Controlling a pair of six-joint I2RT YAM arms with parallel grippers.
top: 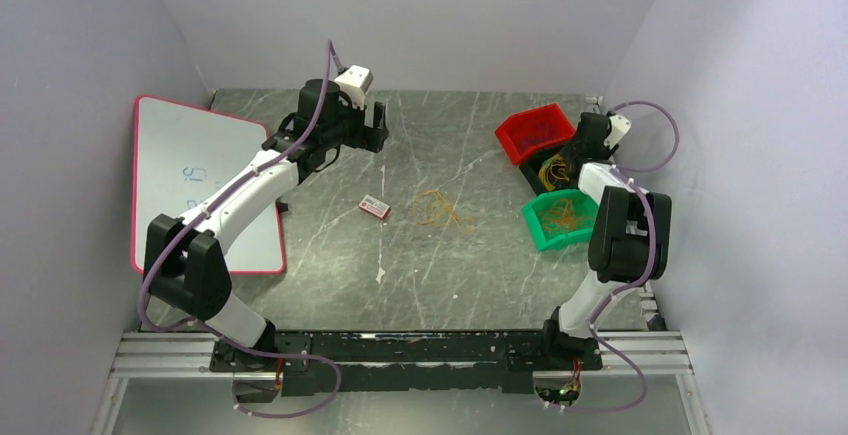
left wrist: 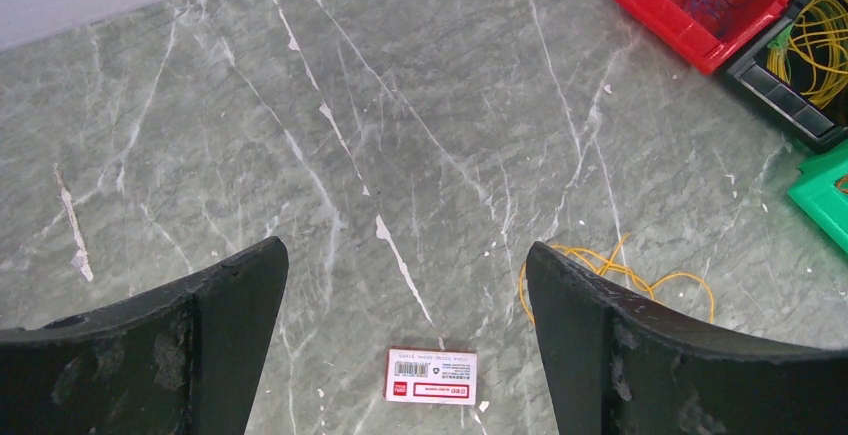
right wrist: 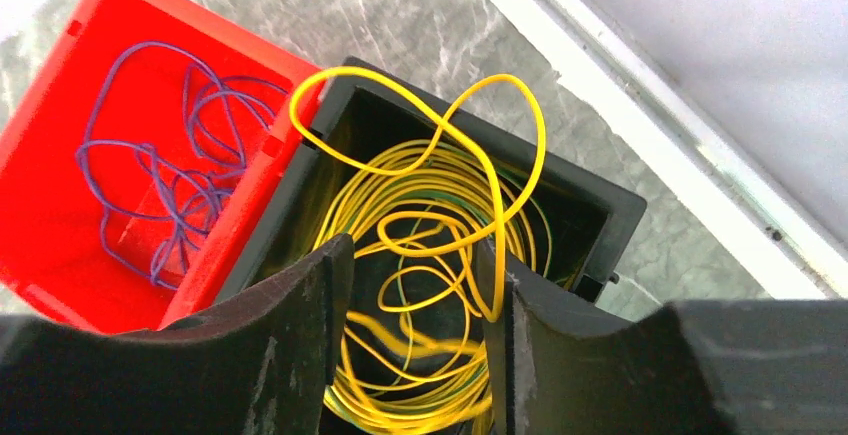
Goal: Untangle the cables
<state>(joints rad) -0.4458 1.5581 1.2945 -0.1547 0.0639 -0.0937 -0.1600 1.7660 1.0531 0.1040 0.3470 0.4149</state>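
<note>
Left gripper (top: 377, 127) hangs above the stone table (top: 330, 275) with its fingers spread wide, and we note a small red-and-white label card (top: 374, 207) lying nearer the arm bases. Loose orange cables (top: 440, 210) lie tangled at mid-table, just right of that card. Right gripper (right wrist: 415, 255) hangs over the black bin (right wrist: 595, 210), beside the red bin (right wrist: 50, 185), fingers apart with coiled yellow cables (right wrist: 430, 185) looping between them.

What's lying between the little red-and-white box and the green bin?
A tangle of thin orange wires lies between the box and the green bin. The top view shows it.
</note>
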